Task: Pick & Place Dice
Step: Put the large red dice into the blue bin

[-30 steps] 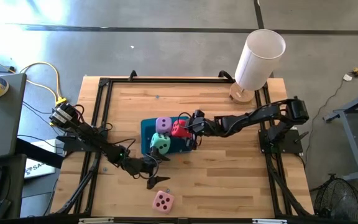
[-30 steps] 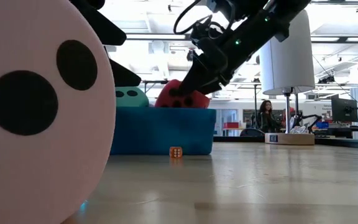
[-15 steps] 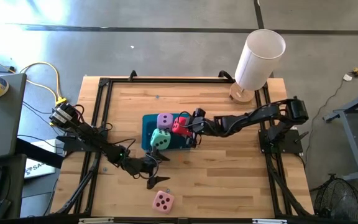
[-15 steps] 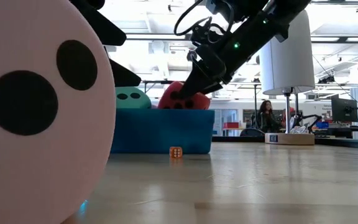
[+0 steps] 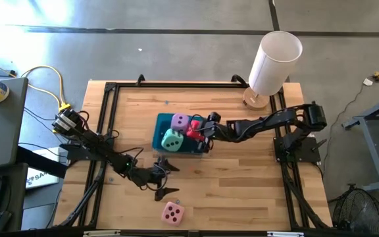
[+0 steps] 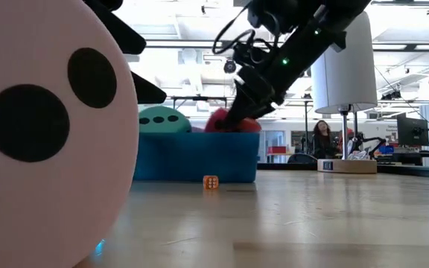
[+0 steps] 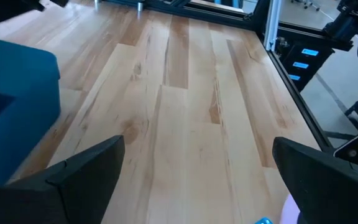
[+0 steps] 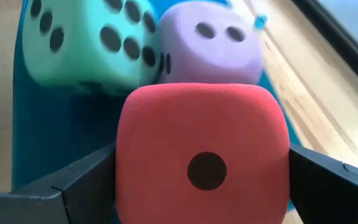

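So the right gripper (image 5: 199, 130) has its fingers spread wide around the soft red cube die (image 5: 193, 130), clamped over the teal rectangular tray (image 5: 158, 136) beside the mint green die (image 5: 172, 139) and lilac die (image 5: 179, 122). The left gripper (image 5: 164, 178) sits wide open, empty, near the pink die (image 5: 172, 212).

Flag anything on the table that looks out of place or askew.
The pink die lies alone near the table's front edge, while the mint green die, lilac die and red die sit in the teal tray. A tiny orange die lies before the tray.
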`<control>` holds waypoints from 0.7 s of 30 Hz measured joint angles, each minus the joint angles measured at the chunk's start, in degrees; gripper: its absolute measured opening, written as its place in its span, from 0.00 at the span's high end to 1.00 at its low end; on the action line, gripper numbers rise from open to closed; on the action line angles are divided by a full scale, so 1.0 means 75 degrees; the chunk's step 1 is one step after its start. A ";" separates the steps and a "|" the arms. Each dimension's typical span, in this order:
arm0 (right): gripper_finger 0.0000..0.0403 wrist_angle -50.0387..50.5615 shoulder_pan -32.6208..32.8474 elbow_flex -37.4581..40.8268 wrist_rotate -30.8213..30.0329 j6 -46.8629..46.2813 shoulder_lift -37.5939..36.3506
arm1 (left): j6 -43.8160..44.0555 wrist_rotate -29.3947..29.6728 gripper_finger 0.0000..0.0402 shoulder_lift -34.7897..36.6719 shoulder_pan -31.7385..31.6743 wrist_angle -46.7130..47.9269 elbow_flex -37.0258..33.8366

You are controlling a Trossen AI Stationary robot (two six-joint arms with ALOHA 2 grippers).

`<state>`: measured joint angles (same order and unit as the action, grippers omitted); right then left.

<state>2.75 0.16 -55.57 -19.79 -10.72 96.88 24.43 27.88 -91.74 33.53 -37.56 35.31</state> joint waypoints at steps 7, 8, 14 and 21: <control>0.05 0.0942 0.0012 0.0002 0.0025 -0.0518 -0.0043 | -0.0001 0.0004 0.00 0.0000 0.0016 0.0004 0.0000; 0.05 0.1109 0.0008 -0.0001 0.0023 -0.0620 -0.0068 | -0.0001 0.0005 0.00 0.0000 0.0015 0.0002 0.0000; 0.05 0.1259 -0.0022 -0.0009 -0.0035 -0.0968 -0.0082 | -0.0003 0.0003 0.00 0.0000 0.0013 -0.0001 0.0000; 0.05 0.0811 0.0184 0.0026 -0.0357 -0.0938 -0.0098 | -0.0050 0.0003 0.00 0.0000 0.0013 -0.0003 0.0000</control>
<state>8.83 1.55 -55.38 -22.47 -17.76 96.14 24.05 27.90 -91.74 33.63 -37.58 35.31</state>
